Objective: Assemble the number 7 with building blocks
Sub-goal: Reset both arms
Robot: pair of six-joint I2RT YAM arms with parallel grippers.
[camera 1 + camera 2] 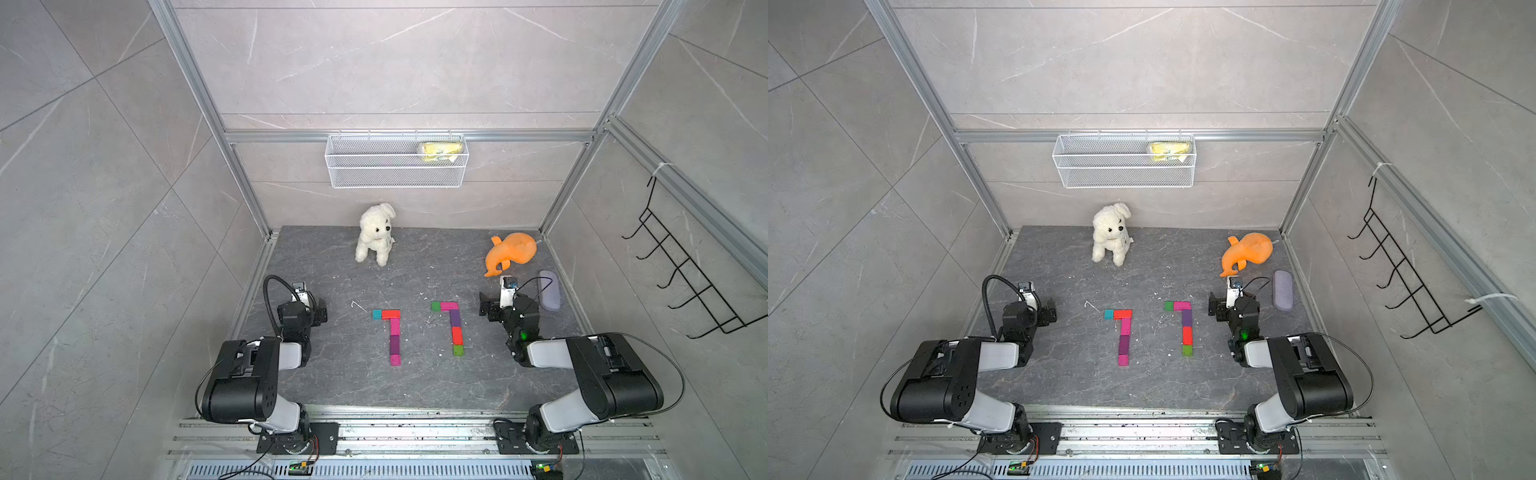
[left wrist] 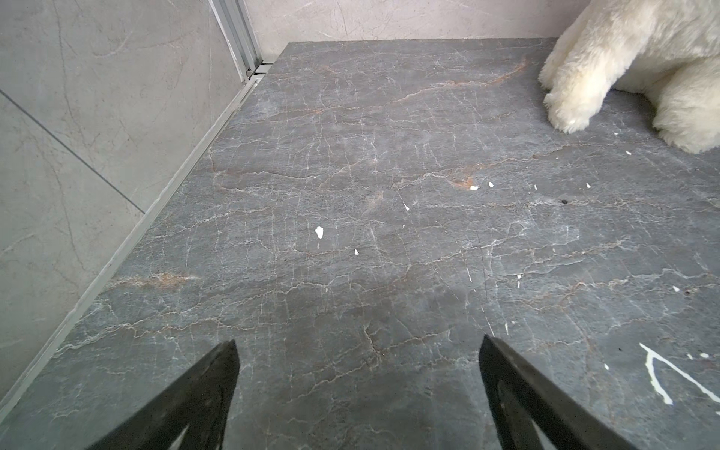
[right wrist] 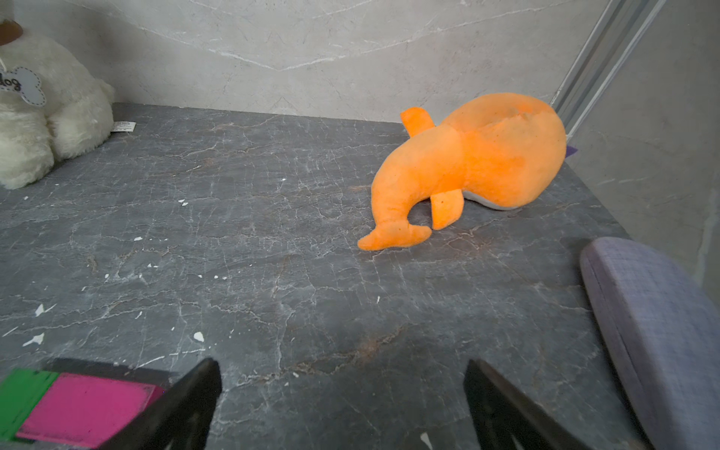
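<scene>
- right gripper [image 3: 343, 364] hangs low over the table [image 3: 272, 253], jaws spread wide with nothing between them; left gripper [image 2: 358, 343] is just as wide and empty, with only bare stone under it
- nearest the right gripper, just inward of it toward the other arm, lie the magenta block [image 3: 85, 405] and the green block [image 3: 23, 393], touching end to end; in both top views a strip of table separates them from the gripper
- those two blocks are the top bar of the right-hand 7 [image 1: 453, 328]; its stem of purple, red and green runs from the bar's gripper-side end straight back toward the robot's base, so the long axis lies along the arm's reach, not across it
- farther inward lies the left-hand 7 [image 1: 392, 336], with a teal and red bar and a pink, purple and pink stem; it is inward of the left gripper across a wider gap, teal end facing that gripper, stem pointing the same way
- no loose building blocks [image 1: 1124, 334] show anywhere; both figures look finished to me; if one needs a nudge, each arm is nearer its own 7 and would move sideways inward
- beyond the grippers are the plush dog [image 1: 376, 235], ahead of the left one, and the orange toy [image 1: 511, 253], ahead of the right; the lilac case [image 1: 549, 289] lies outward of the right gripper
</scene>
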